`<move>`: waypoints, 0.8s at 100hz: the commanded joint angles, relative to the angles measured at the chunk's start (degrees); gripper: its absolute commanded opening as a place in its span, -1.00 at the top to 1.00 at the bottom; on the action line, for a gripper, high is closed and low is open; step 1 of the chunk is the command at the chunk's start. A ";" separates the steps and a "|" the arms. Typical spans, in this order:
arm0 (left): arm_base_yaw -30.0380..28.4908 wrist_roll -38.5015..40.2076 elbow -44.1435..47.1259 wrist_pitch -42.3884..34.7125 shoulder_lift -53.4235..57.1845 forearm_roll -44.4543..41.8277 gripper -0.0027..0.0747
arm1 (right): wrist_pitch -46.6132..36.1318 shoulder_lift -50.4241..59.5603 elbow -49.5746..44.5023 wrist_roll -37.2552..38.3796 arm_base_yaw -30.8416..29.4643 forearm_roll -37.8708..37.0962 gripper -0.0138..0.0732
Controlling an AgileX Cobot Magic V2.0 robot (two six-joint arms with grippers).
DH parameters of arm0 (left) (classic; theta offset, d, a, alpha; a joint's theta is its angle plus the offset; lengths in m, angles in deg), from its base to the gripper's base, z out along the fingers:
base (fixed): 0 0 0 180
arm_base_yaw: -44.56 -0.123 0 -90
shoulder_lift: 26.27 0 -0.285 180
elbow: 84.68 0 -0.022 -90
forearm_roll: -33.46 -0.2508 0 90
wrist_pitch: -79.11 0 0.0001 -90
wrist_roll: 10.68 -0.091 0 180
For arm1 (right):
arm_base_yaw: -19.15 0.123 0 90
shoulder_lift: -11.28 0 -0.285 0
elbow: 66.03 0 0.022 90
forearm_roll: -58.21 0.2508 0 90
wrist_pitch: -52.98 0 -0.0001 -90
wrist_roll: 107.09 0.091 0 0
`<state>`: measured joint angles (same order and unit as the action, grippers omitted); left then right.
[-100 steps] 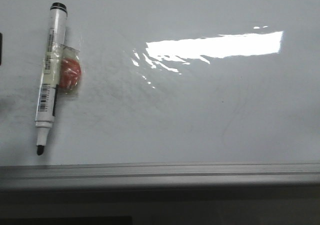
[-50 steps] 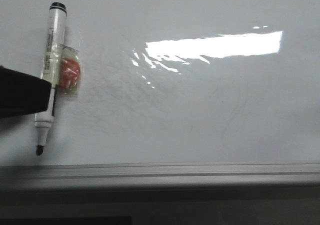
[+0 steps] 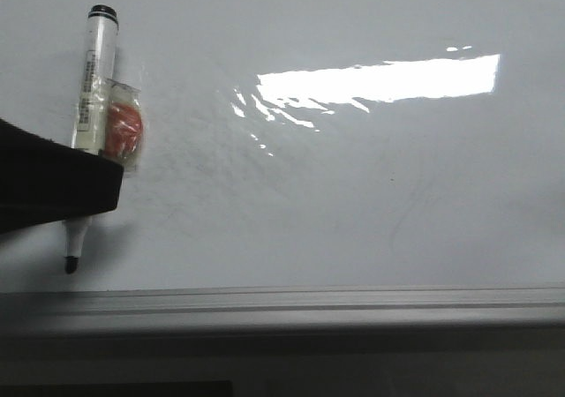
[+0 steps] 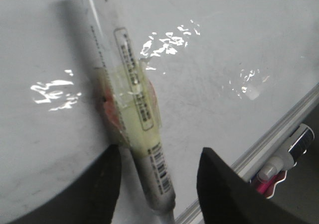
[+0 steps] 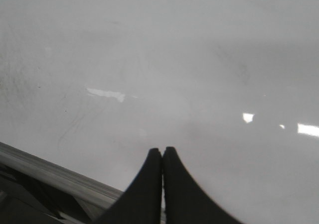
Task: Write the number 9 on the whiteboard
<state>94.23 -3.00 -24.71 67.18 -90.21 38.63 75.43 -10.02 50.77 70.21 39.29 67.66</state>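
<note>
Surface: whiteboard [image 3: 353, 194], glossy white, lying flat and filling the front view, with a bright glare patch toward its right half, faint grey smudges, and a grey metal frame strip along the near edge. No black digit shows on it; the number 9 is judged not yet begun.

Item: marker pen [image 3: 91, 88], white barrel, uncapped, black tip pointing toward the frame strip. It lies on the board at the far left. A red-orange pad [image 3: 124, 131] in clear tape is fixed to its side, probably as a rest or grip aid.

Item: left gripper [image 4: 157, 184], fingers spread, one on each side of the pen's lower barrel near the barcode and neither plainly touching it. The straddling stance suits a closing grasp on the barrel. In the front view it covers the pen's lower half.

Item: right gripper [image 5: 162, 174], fingers pressed together, holding nothing, hanging above bare board away from the pen, apparently parked.

Item: second marker [image 4: 284, 159], pink-bodied, lying off the board beyond the frame strip, seen only from the left wrist.
</note>
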 commanded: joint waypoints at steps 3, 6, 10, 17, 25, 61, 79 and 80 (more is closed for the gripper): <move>-0.12 0.54 -1.59 -3.53 -0.57 1.45 0.34 | -4.02 -1.17 2.01 -0.47 0.05 0.30 0.83; -0.12 0.54 -1.59 -3.53 -0.57 1.45 0.42 | -4.02 -1.17 2.01 -0.47 0.05 0.30 0.83; -0.12 0.54 -1.59 -3.53 -0.57 1.45 0.60 | -4.02 -1.17 2.01 -0.47 0.05 0.30 0.83; -0.12 0.54 -1.59 -3.17 -0.57 1.45 0.93 | -4.02 -1.17 2.01 -0.47 0.05 0.30 0.83; -0.12 0.54 -1.59 -3.17 -0.57 1.45 0.98 | -4.02 -1.17 2.01 -0.47 0.05 0.30 0.83; -0.01 0.43 -1.59 -2.43 2.17 -5.60 0.98 | -3.86 -1.17 2.35 -0.47 0.65 1.79 0.83; 0.26 0.31 -1.59 -2.28 4.80 -14.99 0.98 | -0.53 -2.94 5.73 -5.90 5.75 3.06 0.83; 0.41 0.30 -1.59 -2.28 4.80 -15.91 0.98 | -0.53 -3.09 6.15 -6.68 6.01 3.23 0.83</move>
<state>94.23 -2.97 -24.71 68.59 -86.64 28.58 78.18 -10.97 53.09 67.91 43.26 69.71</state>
